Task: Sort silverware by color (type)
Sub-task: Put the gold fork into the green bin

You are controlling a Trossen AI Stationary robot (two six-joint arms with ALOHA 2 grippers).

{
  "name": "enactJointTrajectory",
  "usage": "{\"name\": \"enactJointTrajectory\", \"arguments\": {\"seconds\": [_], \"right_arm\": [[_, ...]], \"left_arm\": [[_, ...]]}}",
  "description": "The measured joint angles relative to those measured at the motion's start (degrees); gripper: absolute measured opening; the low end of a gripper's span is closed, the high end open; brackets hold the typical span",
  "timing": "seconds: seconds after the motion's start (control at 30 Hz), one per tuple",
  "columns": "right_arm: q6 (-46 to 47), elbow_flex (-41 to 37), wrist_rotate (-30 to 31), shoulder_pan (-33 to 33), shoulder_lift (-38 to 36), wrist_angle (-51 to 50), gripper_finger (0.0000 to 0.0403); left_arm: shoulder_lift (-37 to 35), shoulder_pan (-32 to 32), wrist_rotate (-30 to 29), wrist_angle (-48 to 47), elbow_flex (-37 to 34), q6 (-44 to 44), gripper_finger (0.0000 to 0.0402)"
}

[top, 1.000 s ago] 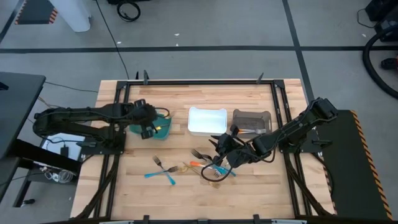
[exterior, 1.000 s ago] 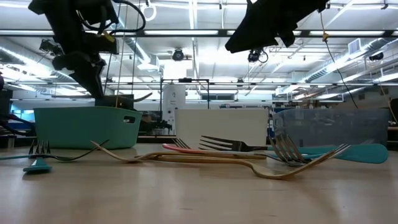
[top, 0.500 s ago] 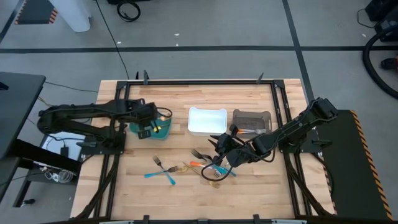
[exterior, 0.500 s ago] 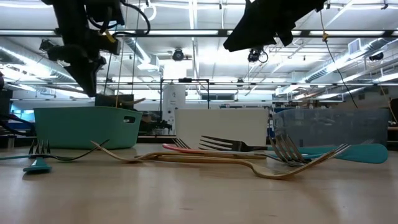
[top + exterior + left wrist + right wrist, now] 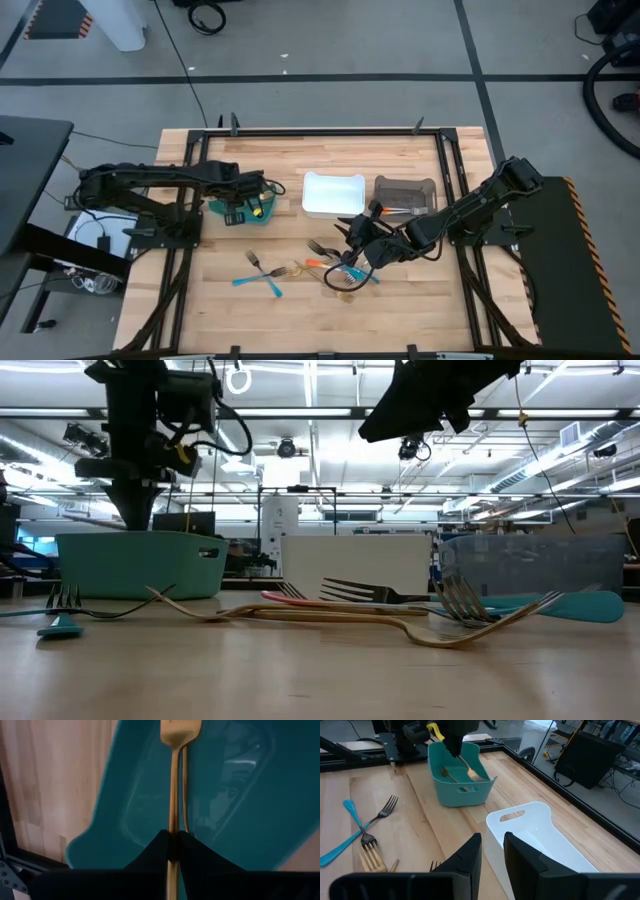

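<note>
My left gripper (image 5: 243,206) hangs over the teal bin (image 5: 264,209), shut on a gold fork (image 5: 173,780) whose head (image 5: 474,775) points down into the bin. Another utensil (image 5: 447,773) lies inside the bin. Most of the remaining silverware is scattered flat on the table: blue pieces (image 5: 256,277), gold forks (image 5: 292,270), an orange one (image 5: 314,262) and a dark fork (image 5: 320,245). My right gripper (image 5: 492,854) hovers above the right part of this pile (image 5: 350,272), open and with nothing between its fingers. My left gripper pinches the gold fork's thin handle (image 5: 172,836) between its two fingers, and the handle's end runs back between them. The fingers come steeply from above, and the fork runs on along them. It hangs head down inside the teal bin; whether the head touches the bottom cannot be told.
A white bin (image 5: 333,195) and a grey bin (image 5: 405,194) stand in a row to the right of the teal one, at the table's far side. A black frame (image 5: 300,132) runs around the wooden table top.
My left gripper, still holding the gold fork, has tipped from a slant to point steeply down and has sunk a little toward the teal bin.
</note>
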Motion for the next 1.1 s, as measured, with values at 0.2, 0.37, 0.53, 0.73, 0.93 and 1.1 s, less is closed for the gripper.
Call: {"name": "enactJointTrajectory", "arguments": {"seconds": [0.2, 0.37, 0.53, 0.73, 0.93, 1.1], "right_arm": [[-0.2, 0.0, 0.0, 0.0, 0.0, 0.0, 0.0089], [-0.5, 0.0, 0.0, 0.0, 0.0, 0.0, 0.0089], [-0.6, 0.0, -0.2, 0.0, 0.0, 0.4, 0.0089], [-1.0, 0.0, -0.3, 0.0, 0.0, 0.6, 0.0089], [-1.2, 0.0, -0.3, 0.0, 0.0, 0.9, 0.0089], [-1.3, 0.0, -0.3, 0.0, 0.0, 1.2, 0.0089]], "left_arm": [[3.1, 0.0, -0.8, 1.7, 0.0, 0.0, 0.0039], [4.7, 0.0, -1.5, 4.3, 0.0, 0.1, 0.0039], [6.9, 0.0, -2.2, 4.9, 0.0, 1.8, 0.0039], [7.8, 0.0, -2.3, 8.3, -0.1, 1.5, 0.0039], [7.8, -0.1, -2.3, 9.3, -0.1, -0.8, 0.0039], [6.8, -0.1, -2.4, 6.2, 0.0, -1.9, 0.0039]]}}
